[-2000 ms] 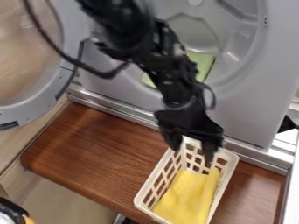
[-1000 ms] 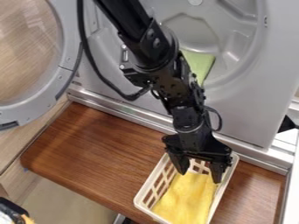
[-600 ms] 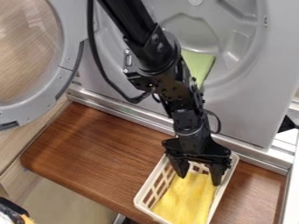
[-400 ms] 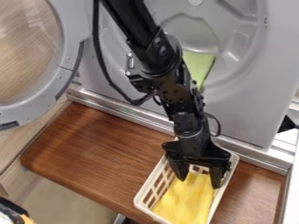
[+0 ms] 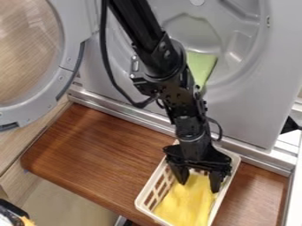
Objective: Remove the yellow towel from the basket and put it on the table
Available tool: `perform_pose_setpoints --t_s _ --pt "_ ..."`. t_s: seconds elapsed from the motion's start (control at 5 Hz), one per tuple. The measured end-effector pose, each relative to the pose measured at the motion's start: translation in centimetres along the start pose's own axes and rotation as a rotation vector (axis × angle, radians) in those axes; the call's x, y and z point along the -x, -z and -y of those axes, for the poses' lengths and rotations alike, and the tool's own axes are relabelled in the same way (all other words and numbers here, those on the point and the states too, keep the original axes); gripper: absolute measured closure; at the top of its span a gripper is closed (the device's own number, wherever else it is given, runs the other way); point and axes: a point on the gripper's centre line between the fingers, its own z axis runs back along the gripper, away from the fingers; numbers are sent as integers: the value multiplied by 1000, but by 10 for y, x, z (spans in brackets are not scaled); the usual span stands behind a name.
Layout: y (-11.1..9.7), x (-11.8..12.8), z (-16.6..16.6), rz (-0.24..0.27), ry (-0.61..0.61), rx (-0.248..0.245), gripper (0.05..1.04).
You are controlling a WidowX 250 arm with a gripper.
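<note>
The black gripper (image 5: 198, 188) hangs down inside the upper half of the basket, its two fingers spread apart at the upper end of the yellow towel. Spread along the basket's bottom, the yellow towel (image 5: 184, 204) shows below and between the fingers. The cream plastic basket (image 5: 147, 190) with slotted walls stands on the brown wooden table (image 5: 97, 152). Whether the fingertips touch the towel I cannot tell.
Behind the table rises a grey washer front (image 5: 247, 110) with a green cloth (image 5: 201, 66) in its drum opening. Its round door (image 5: 29, 103) stands swung out at the left. A black and orange object (image 5: 13, 215) is at the lower left corner.
The gripper has come down into the basket and lower over the towel, its fingers staying apart. The towel's raised fold at the right looks flatter. The basket has not moved.
</note>
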Motion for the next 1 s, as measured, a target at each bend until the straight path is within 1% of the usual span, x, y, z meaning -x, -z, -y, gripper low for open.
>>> perform_pose_setpoints --t_s 0.2,0.4,0.6,0.8,1.0 --pt "0 -1 6 1 20 -2 452" --pt "1 0 6 8 6 9 756" --pt "-9 -1 10 34 15 18 954" --pt "-23 -6 14 67 24 24 1024" --pt "-40 -9 16 98 24 15 1029"
